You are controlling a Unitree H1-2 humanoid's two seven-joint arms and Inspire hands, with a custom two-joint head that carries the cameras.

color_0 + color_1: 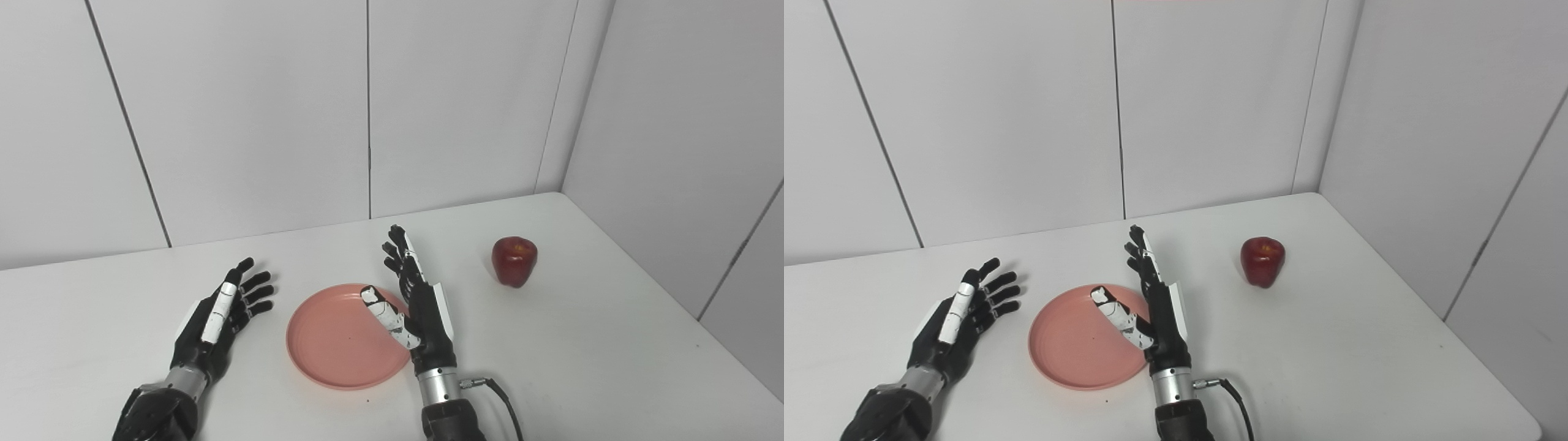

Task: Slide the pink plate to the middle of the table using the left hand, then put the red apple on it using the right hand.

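Both are open and empty: the left robot hand (223,312) lower left, the right robot hand (413,306) overlapping the pink plate (334,343). If swung toward the red apple (514,260), right of centre, it may nudge the plate.

This looks like a test room or lab for robots, not a home. The white table (612,343) is plain and smooth, and it sits right in a corner. Past the fingertips of both hands stand bare white wall panels (245,122) with thin dark lines between them. More of the same panels close in the side beyond the right hand (422,306). A black cable (502,398) plugs into the metal wrist just below that hand. No pictures, shelves or cupboards show. Only a pink plate (324,343) and a red apple (514,260) lie on the table, like props.
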